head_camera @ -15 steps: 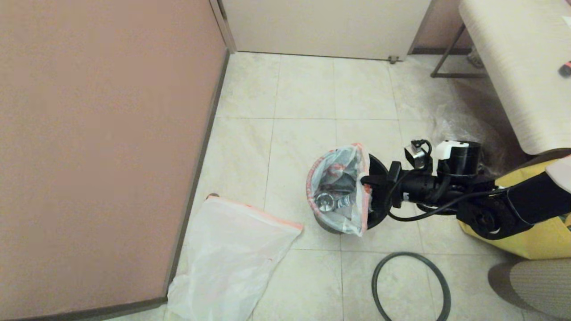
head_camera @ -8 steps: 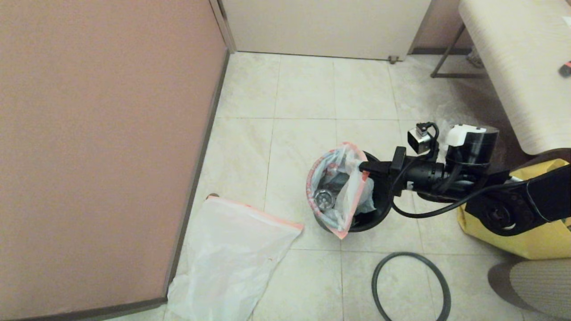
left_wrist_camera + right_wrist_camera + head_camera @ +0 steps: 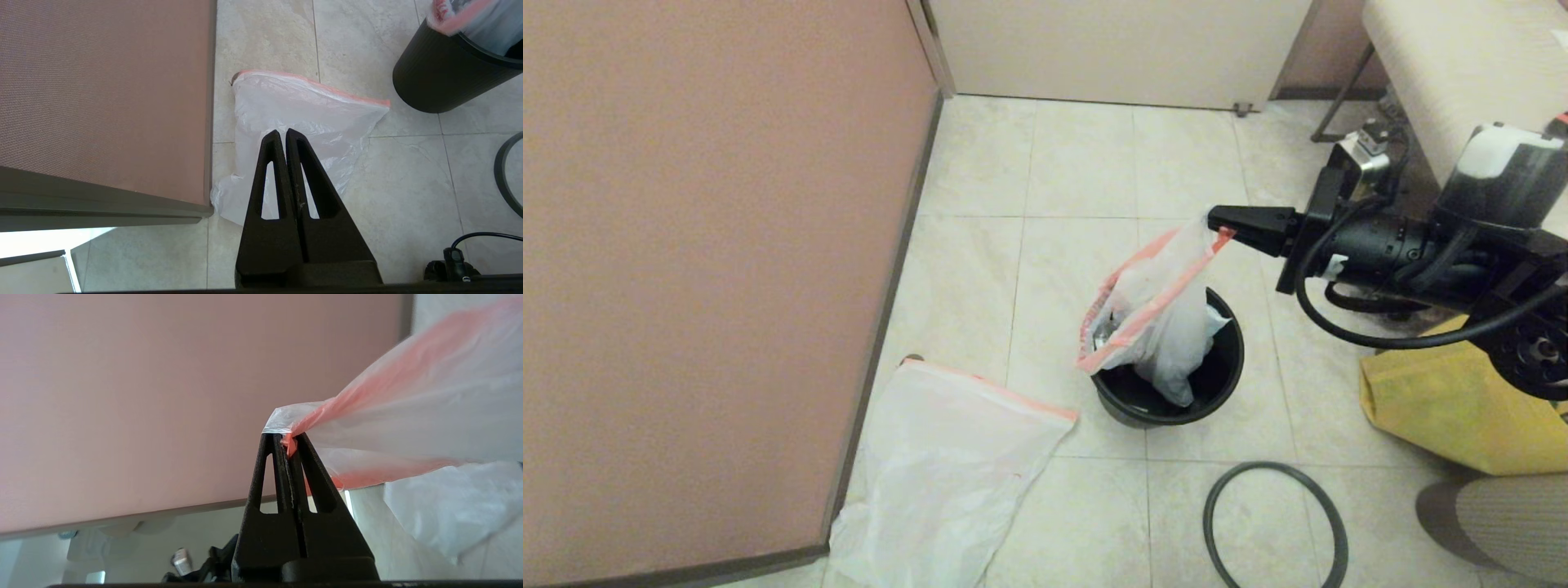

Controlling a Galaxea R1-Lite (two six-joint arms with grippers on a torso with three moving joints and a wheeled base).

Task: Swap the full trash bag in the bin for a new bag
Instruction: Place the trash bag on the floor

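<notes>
The full trash bag (image 3: 1156, 322) hangs stretched upward, its lower part still inside the black bin (image 3: 1217, 388) on the floor. My right gripper (image 3: 1217, 220) is shut on the bag's orange-red hem (image 3: 291, 443), up and to the right of the bin. The new bag (image 3: 939, 469) lies flat on the tiles left of the bin, also visible in the left wrist view (image 3: 302, 110). My left gripper (image 3: 282, 132) hovers shut and empty above the new bag; it is out of the head view. The bin's grey ring (image 3: 1274, 523) lies on the floor in front of the bin.
A pink partition wall (image 3: 711, 269) runs along the left. A yellow cloth tote (image 3: 1454, 408) sits right of the bin, with a bench (image 3: 1445, 82) behind it and a grey stool (image 3: 1511, 523) at the lower right.
My right gripper has risen up and to the right with the hem, pulling the full bag partly out of the bin. The new bag and ring have not moved.
</notes>
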